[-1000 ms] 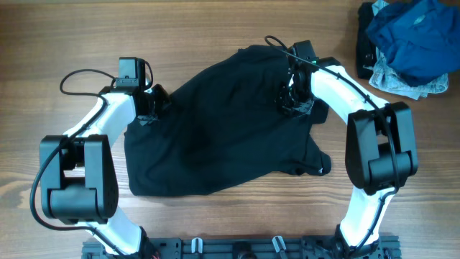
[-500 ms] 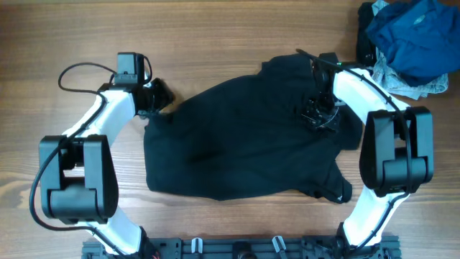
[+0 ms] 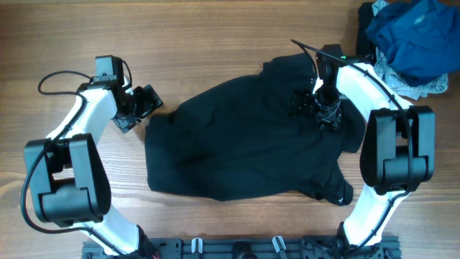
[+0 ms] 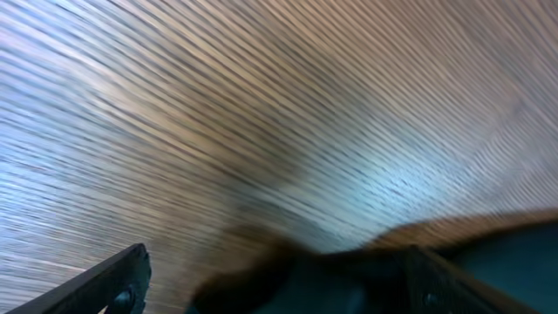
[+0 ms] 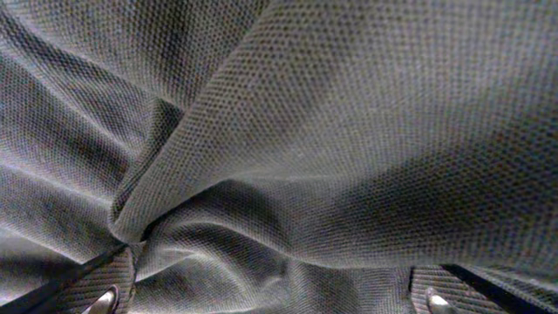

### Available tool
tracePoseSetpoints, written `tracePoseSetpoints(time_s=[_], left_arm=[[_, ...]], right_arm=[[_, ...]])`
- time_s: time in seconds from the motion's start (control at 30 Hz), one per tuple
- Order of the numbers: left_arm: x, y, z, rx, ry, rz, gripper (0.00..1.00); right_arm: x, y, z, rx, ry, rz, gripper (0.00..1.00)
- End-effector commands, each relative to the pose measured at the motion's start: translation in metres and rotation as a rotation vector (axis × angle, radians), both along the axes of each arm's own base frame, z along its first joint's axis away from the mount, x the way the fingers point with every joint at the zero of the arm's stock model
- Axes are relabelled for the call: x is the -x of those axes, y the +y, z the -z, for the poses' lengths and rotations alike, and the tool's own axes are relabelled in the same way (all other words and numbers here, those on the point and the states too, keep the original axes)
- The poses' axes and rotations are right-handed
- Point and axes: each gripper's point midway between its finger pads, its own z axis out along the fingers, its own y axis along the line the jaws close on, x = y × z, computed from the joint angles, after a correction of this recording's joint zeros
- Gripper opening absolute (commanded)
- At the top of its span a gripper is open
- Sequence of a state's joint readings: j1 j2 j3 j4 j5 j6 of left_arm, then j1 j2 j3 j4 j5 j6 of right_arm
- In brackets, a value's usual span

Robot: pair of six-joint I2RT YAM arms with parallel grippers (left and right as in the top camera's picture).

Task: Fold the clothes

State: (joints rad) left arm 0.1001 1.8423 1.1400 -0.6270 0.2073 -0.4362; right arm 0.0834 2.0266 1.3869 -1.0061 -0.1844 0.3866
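- Black garment [image 3: 237, 155] lies spread, rumpled, mid-table, running from the L side up toward the far R. The near edge is uneven, w/ a flap hanging out at the near-R corner.
- L gripper [image 3: 142, 106] sits just off the garment's far-L corner, over bare table [image 3: 215, 36]. I can't tell if it touches the cloth edge.
- L wrist cam is v. blurred. Fingers [image 4: 122, 275] are spread wide w/ only wood grain between them, plus a dark smear of cloth at the bottom edge.
- R gripper [image 3: 316, 109] is down on the garment's upper-R part, where the fabric bunches.
- R wrist cam: fingers [image 5: 109, 292] are also set wide, w/ a thick fold of black knit [image 5: 349, 131] ridged up between them. I see no pinch.
- Pile of blue clothes [image 3: 410, 36] sits at the far-R corner, apart from the black one.
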Motion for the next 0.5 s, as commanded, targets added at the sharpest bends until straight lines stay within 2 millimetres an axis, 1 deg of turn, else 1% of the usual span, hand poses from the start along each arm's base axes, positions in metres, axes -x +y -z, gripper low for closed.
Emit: tracePoseSetpoints(time_s=[0.0, 0.13, 0.2, 0.23, 0.27, 0.3, 0.33, 0.37, 0.4, 0.47], left_arm=[[0.003, -0.022, 0.006, 0.118, 0.023, 0.067, 0.92], [0.011, -0.038, 0.024, 0.206, 0.076, 0.107, 0.92], [0.013, -0.041, 0.031, 0.227, 0.095, 0.109, 0.88], [0.013, -0.044, 0.03, 0.241, 0.09, 0.12, 0.84], [0.013, -0.048, 0.028, 0.266, 0.082, 0.138, 0.79], [0.013, -0.051, 0.027, 0.284, 0.08, 0.14, 0.71], [0.013, -0.053, 0.026, 0.298, 0.079, 0.142, 0.58], [0.013, -0.059, 0.024, 0.322, 0.076, 0.151, 0.47], [0.013, -0.063, 0.022, 0.336, 0.075, 0.159, 0.41], [0.014, -0.07, 0.022, 0.341, 0.074, 0.179, 0.24]], right_arm=[[-0.009, 0.006, -0.009, -0.038, -0.035, -0.016, 0.99], [-0.009, 0.007, -0.01, -0.046, -0.036, -0.016, 0.99], [-0.009, 0.007, -0.01, -0.046, -0.037, -0.016, 0.99], [-0.01, 0.007, -0.009, -0.046, -0.04, -0.016, 0.99], [-0.011, 0.007, -0.01, -0.047, -0.044, -0.016, 1.0], [-0.012, 0.007, -0.009, -0.048, -0.047, -0.016, 0.99], [-0.013, 0.01, -0.01, -0.061, -0.052, -0.015, 1.0], [-0.014, 0.012, -0.011, -0.077, -0.057, -0.015, 0.99], [-0.015, 0.014, -0.011, -0.088, -0.06, -0.014, 1.0], [-0.016, 0.015, -0.011, -0.093, -0.064, -0.014, 0.99]])
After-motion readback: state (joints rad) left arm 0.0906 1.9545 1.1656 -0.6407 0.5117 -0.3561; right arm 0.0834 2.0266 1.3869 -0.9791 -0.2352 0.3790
